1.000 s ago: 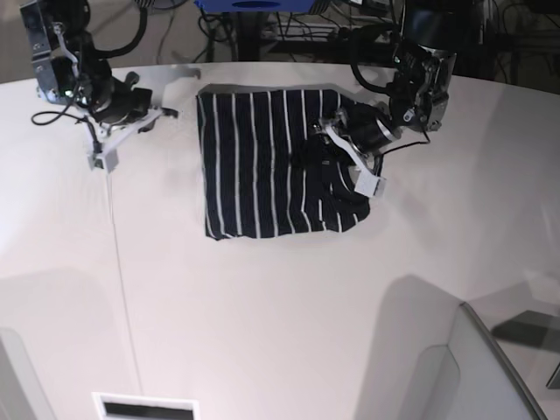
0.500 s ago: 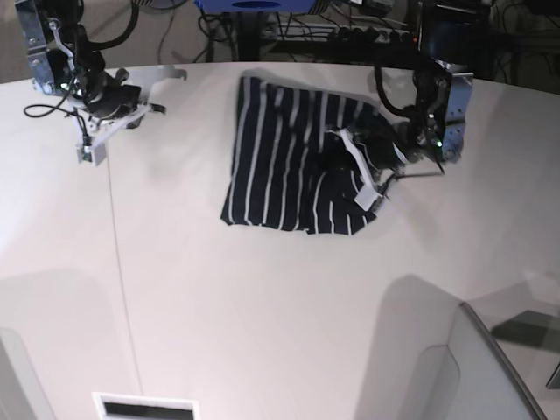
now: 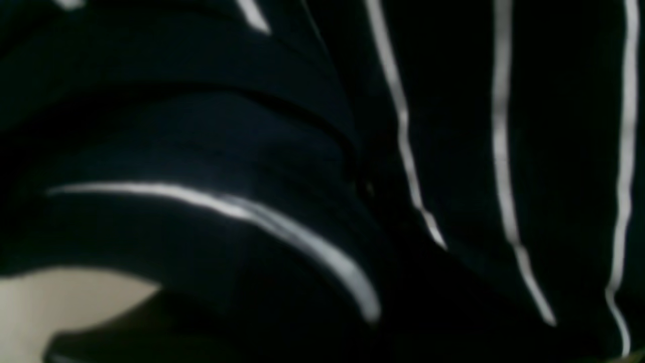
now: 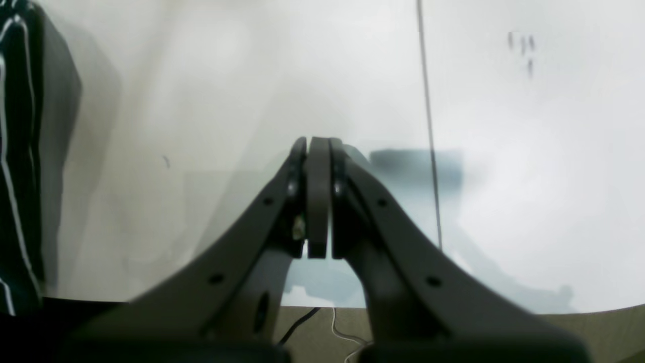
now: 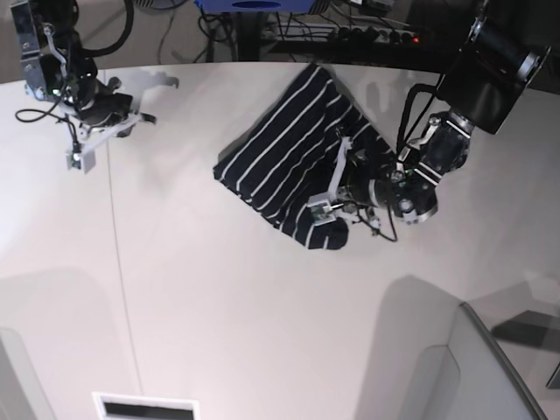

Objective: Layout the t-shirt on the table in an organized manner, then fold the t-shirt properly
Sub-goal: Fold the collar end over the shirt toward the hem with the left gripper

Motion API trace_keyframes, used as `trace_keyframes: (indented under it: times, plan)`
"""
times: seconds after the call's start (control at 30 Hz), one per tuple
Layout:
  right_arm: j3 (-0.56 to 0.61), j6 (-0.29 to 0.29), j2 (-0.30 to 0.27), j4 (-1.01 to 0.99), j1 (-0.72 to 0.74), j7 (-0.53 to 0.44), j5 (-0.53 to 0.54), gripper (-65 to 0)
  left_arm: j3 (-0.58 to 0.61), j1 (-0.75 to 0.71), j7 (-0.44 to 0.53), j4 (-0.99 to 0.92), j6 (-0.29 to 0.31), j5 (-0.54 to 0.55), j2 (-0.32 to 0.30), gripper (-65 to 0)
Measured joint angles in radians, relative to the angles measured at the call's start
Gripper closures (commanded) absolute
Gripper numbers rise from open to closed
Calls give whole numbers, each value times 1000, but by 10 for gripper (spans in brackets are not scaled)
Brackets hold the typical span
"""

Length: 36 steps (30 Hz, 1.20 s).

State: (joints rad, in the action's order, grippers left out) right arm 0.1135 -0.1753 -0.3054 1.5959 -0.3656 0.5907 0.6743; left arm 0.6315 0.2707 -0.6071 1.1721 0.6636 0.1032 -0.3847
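Observation:
The dark, white-striped t-shirt (image 5: 293,153) lies folded and skewed diagonally on the white table (image 5: 219,306), back centre-right. My left gripper (image 5: 325,214) sits on its right part, shut on a bunched lump of the fabric. Striped cloth (image 3: 453,151) fills the left wrist view, hiding the fingers, and a sliver of table (image 3: 55,297) shows at lower left. My right gripper (image 5: 79,156) hovers over bare table at the back left, well apart from the shirt. Its fingers are pressed together with nothing between them (image 4: 318,151); the t-shirt (image 4: 17,151) shows only at the left edge.
A thin seam line (image 5: 118,262) runs down the table's left part. Cables and dark equipment sit behind the far edge, with a blue object (image 5: 254,4). A grey partition (image 5: 490,367) stands at the front right, a white slot (image 5: 144,407) at the front.
The left arm has swung round and dragged the shirt, turning it from square to diagonal and bunching its near corner. The right arm drifted slightly left, still shut.

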Motion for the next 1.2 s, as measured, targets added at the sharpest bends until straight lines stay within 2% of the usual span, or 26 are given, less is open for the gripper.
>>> trace_keyframes:
  times: [0.1, 0.2, 0.27, 0.43, 0.63, 0.73, 0.87, 1.03, 1.2]
  plan:
    - [0, 0, 1, 0, 0, 3, 3, -2, 42, 25, 30, -1, -1, -91, 10, 0]
    - [0, 0, 1, 0, 0, 2, 3, -2, 93, 58, 17, -3, -5, -172, 46, 0]
    - [-14, 1, 5, 0, 0, 3, 4, -2, 120, 59, 17, -2, -26, -205, 67, 0]
    - [-38, 0, 3, 0, 0, 3, 3, -2, 200, 85, 81, -12, -27, -275, 104, 0]
    - [-38, 0, 4, 0, 0, 3, 3, -2, 262, 129, 113, -65, -24, -326, 172, 0]
    - [-77, 1, 13, 0, -1, 6, 6, -2, 284, 134, 174, -70, -24, -344, 175, 0]
    - [-163, -7, 49, 0, -2, 4, 2, -2, 343, 165, 170, -73, -19, -344, 181, 0]
    - [-173, -7, 49, 0, -8, 10, 3, -2, 425, 193, 173, -73, -19, -351, 194, 0]
    - [-175, -7, 51, 0, -5, 10, 3, -2, 438, 200, 170, -76, -15, -350, 211, 0]
